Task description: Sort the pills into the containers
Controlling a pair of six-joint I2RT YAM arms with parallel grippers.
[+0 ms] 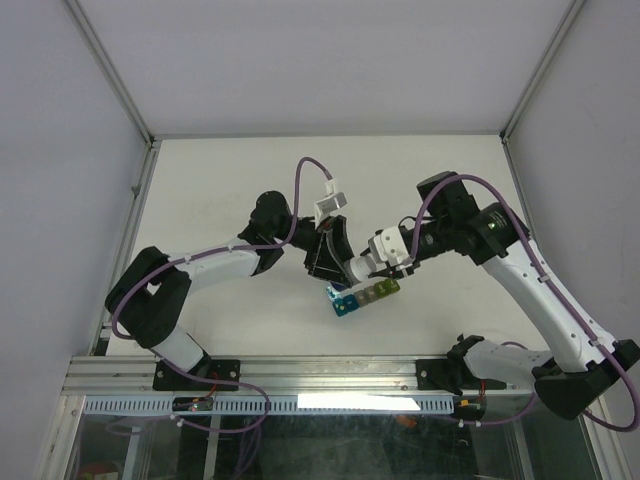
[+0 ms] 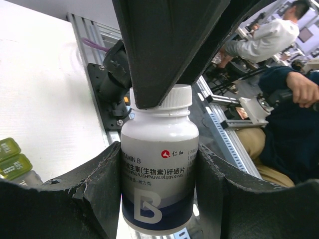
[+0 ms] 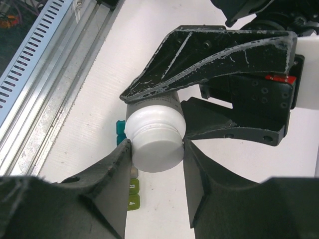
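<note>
Pill bottle (image 2: pixel 159 169) is held near the containers (image 1: pixel 365 296), off the surface (image 1: pixel 230 180). It's smooth rigid plastic, prob. light and slippery. Left tool (image 2: pixel 159 152) pinches its body, right tool (image 3: pixel 155 149) pinches the cap (image 3: pixel 155 137). Squeeze the cap's side wall firmly.

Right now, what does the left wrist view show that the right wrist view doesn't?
Only left wrist: the printed Vitamin B label on the bottle, which is gripped by the left gripper, and people in the background. Only right wrist: the white cap end-on inside the right gripper, plus the teal end of the containers. Both: the bottle and yellow-green compartments.
</note>
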